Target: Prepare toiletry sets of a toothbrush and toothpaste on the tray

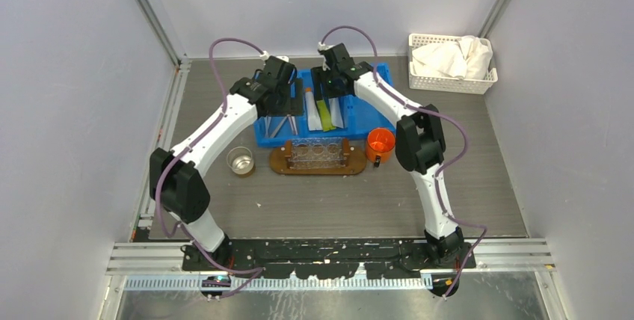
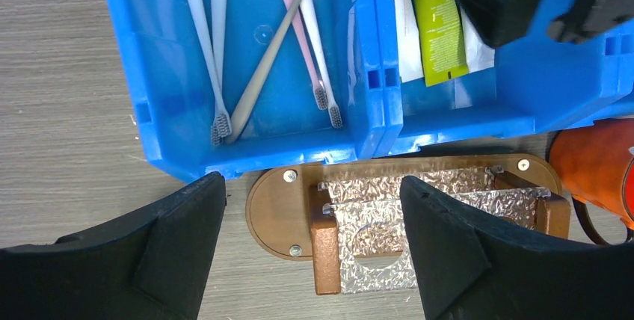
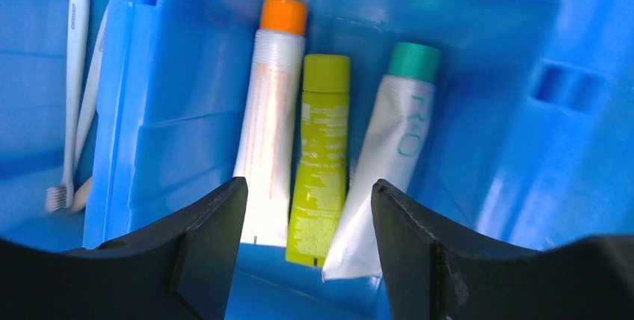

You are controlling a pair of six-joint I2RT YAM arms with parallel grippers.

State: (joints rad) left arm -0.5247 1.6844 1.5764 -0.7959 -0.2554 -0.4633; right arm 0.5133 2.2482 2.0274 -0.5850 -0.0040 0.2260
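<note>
Left gripper (image 2: 312, 185): I see its jaws spread wide with nothing between them; it hangs over the near edge of the blue bin (image 2: 168, 84) and the left end of the tray.
Right gripper (image 3: 308, 183): its jaws are parted too and hold nothing; it is above the bin's middle compartment, and the yellow-green tube's lower end shows in the gap. I cannot tell whether a finger touches a tube.
Toothpaste: three tubes lie side by side in the middle compartment with their caps toward the far side. These are a white tube with an orange cap (image 3: 268, 125), the yellow-green tube (image 3: 321, 163) and a white tube with a teal cap (image 3: 389, 140).
Toothbrushes (image 2: 274, 58): I see several lying loose and crossed in the bin's left compartment.
Tray (image 2: 271, 211): the brown oval board lies on the table just beside the bin's near wall and carries a clear holder (image 1: 318, 154).
Around the tray: an orange cup (image 1: 380, 142) is at its right end and a small glass (image 1: 241, 161) is near its left end.
Far right corner: a white basket (image 1: 451, 84) holds a crumpled cloth (image 1: 448, 57), a small gap away from the bin.
</note>
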